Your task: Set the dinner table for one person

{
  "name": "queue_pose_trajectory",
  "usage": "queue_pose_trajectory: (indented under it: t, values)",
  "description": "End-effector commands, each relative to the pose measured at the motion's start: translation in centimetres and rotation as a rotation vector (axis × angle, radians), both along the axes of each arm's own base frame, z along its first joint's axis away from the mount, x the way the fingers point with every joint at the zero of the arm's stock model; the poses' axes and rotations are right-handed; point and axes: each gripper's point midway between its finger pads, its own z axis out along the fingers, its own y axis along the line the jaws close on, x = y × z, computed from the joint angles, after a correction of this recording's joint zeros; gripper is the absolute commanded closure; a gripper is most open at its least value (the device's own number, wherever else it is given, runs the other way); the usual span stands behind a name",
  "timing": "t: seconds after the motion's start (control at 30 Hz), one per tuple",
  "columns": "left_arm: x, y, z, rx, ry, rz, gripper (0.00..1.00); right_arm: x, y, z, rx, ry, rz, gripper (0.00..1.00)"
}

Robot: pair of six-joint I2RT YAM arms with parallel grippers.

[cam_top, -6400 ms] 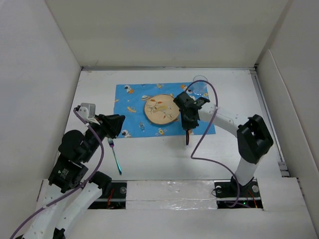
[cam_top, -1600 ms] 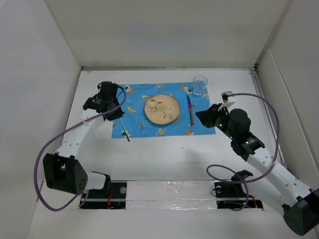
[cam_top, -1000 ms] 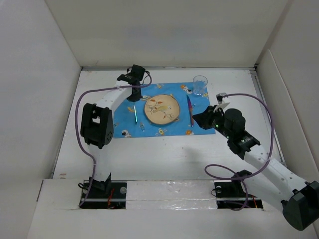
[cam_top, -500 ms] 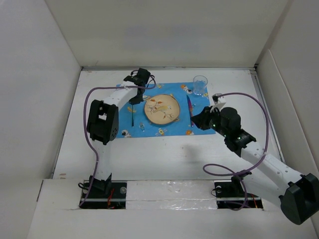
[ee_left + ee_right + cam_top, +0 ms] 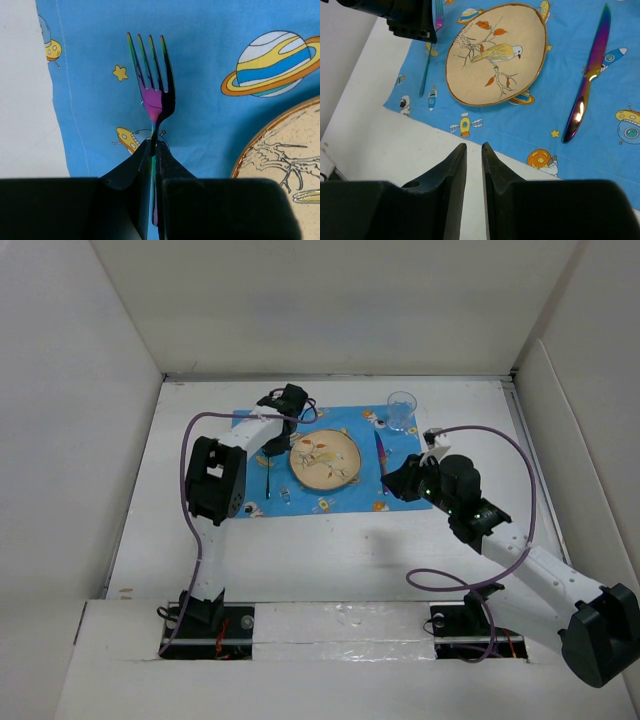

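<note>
An iridescent fork (image 5: 156, 95) is pinched at its neck by my left gripper (image 5: 152, 144), shut on it, tines pointing away. It lies low over the blue astronaut-print mat (image 5: 350, 498), left of the bird plate (image 5: 324, 460); I cannot tell if it touches. From above, the left gripper (image 5: 273, 440) is at the mat's far left and the fork (image 5: 267, 478) trails toward me. An iridescent knife (image 5: 381, 462) lies right of the plate. A clear glass (image 5: 402, 410) stands at the mat's far right corner. My right gripper (image 5: 393, 485) is empty, jaws narrowly apart, over the mat's near right edge.
The white dinner table (image 5: 330, 560) is walled by white panels on three sides. The right wrist view shows the plate (image 5: 495, 52), knife (image 5: 587, 85), fork (image 5: 426, 70) and its own gripper (image 5: 474, 146) over the table by the mat's edge (image 5: 530, 130).
The left gripper has carried the fork from the bare table onto the mat left of the plate, shifting only slightly in the last second. The right gripper let go of the knife and drew back.
</note>
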Motion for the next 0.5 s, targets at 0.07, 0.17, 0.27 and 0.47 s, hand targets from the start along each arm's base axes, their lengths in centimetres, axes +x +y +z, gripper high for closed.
queue_pose_trajectory:
  t: [0.07, 0.17, 0.27, 0.47]
  values:
    - [1.4, -0.8, 0.7, -0.021, -0.03, 0.008, 1.0, 0.5, 1.3, 2.9, 0.038, -0.084, 0.046, 0.76]
    - [1.6, -0.7, 0.3, -0.01, -0.022, 0.017, 1.0, 0.8, 1.0, 2.6, 0.025, -0.079, 0.019, 0.76]
    - [1.4, 0.0, 0.2, 0.028, -0.021, 0.025, 0.97, 0.4, 1.5, 2.8, 0.029, -0.081, 0.051, 0.76]
    - [1.4, 0.8, 1.5, 0.061, -0.057, 0.046, 0.74, 0.5, 1.5, 2.7, 0.025, -0.078, 0.05, 0.76]
